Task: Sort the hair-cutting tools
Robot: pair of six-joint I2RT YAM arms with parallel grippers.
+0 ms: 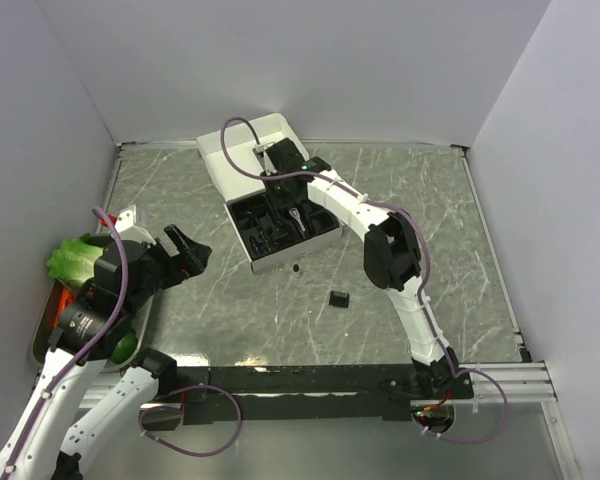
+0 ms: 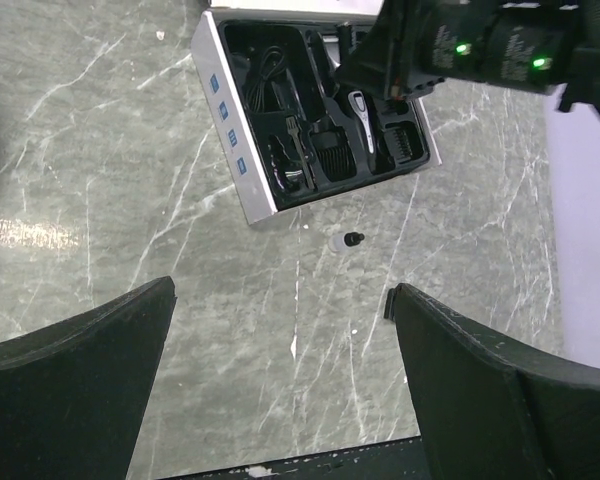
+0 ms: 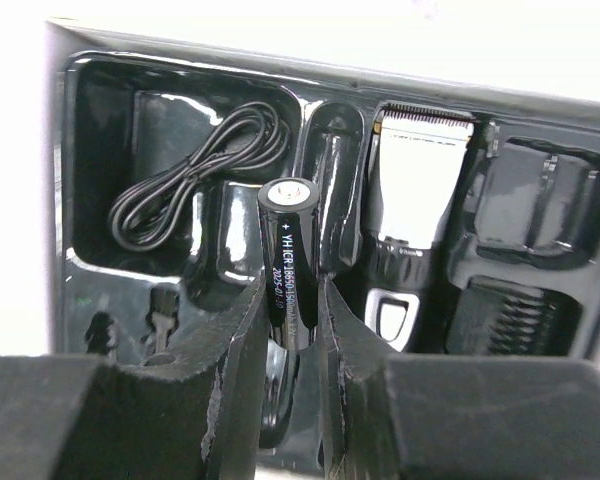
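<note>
Right gripper [image 3: 290, 300] is clamped low on the battery [image 3: 288, 240], holding it upright over the middle of the box [image 2: 230, 140], beside the clipper [image 3: 412, 190]. We judge it rigid, light and slick-sleeved, so it may pivot; a mid-barrel grip is safer. Left gripper [image 2: 280, 292] gapes, holding nothing, near the table's left edge.

A: What sort of place is this?

B: A robotics lab cell, not a home or a shop. Plain pale walls [image 1: 310, 60] box in 3 sides of a grey, marble-patterned tabletop [image 1: 230, 330].

A: What else says lab?

B: 2 white-and-black robot arms, the left arm [image 1: 80, 318] and the right arm [image 1: 418, 318], are bolted side by side to a metal rail [image 1: 510, 385] along the near edge. Purple cables [image 1: 127, 265] run exposed along them and loop loose by their bases.
</note>
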